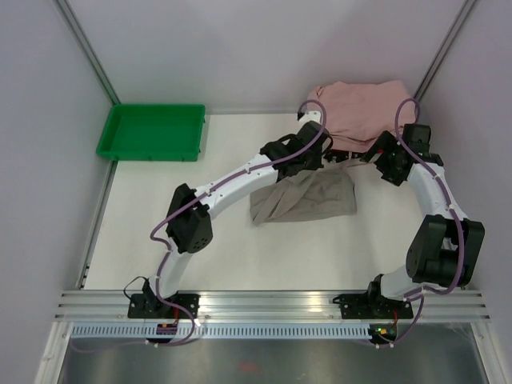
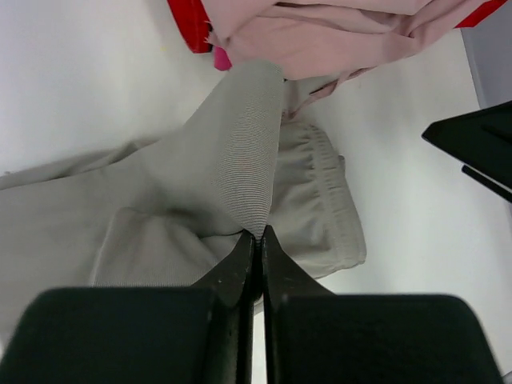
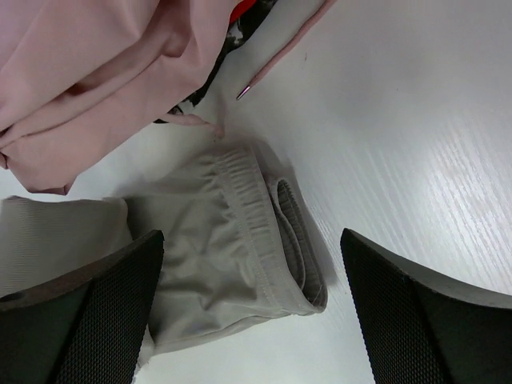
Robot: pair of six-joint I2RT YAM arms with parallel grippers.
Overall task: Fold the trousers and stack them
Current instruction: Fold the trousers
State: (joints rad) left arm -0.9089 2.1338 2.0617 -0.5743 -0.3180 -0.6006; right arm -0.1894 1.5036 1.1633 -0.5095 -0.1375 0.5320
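Top external view: left arm [image 1: 240,178] outstretched, left hand [image 2: 258,234] tight on the trousers [image 1: 308,200]; right hand [image 3: 252,236] wide.

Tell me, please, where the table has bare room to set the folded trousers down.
Bare table lies on the left, between the green tray and the left arm, and along the near edge in front of the trousers. It is crowded at the far right, where the pink clothes, the left gripper and right gripper meet.
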